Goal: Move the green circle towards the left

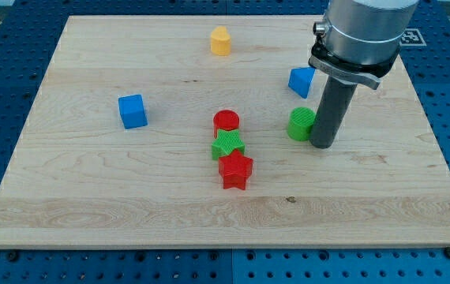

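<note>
The green circle (300, 124) lies on the wooden board (130, 189) right of centre. My tip (323, 145) rests on the board just to the right of the green circle, touching or nearly touching its right side. The dark rod rises from there to the grey arm body at the view's top right.
A blue triangle-like block (302, 81) sits just above the green circle. A red circle (226, 121), a green star (227, 145) and a red star (235, 170) stand in a column at centre, left of the green circle. A blue cube (132, 111) is at left, a yellow block (220, 40) at top.
</note>
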